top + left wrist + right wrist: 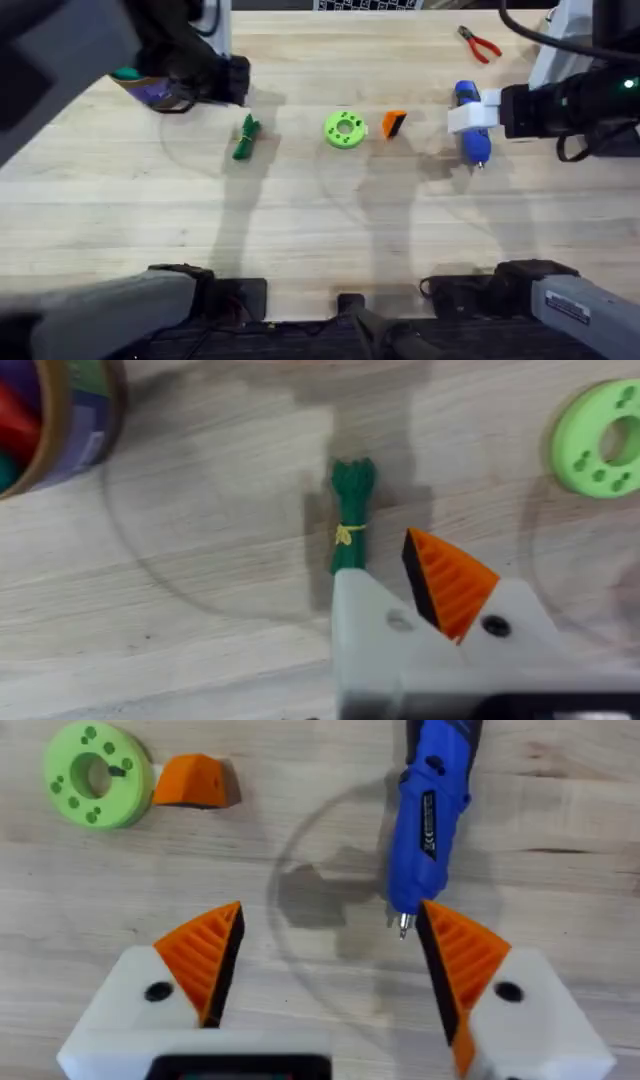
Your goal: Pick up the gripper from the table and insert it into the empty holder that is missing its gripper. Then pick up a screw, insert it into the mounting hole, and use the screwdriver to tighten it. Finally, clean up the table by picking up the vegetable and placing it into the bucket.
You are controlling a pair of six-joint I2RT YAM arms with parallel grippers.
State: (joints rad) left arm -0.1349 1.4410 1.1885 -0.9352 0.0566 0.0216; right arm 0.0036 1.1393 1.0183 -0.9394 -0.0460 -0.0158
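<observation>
The gripper (394, 123), an orange wedge with a black face, lies at table centre, its long axis toward six o'clock, just at three o'clock of the green disc (345, 129). The right gripper (325, 975) hovers released over the blue screwdriver (471, 122); I cannot tell the left gripper's (450, 585) state.

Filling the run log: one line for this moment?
left hand: one pad missing, above vegetable | right hand: open, at screwdriver tip | gripper: loose on table, beside green disc
</observation>
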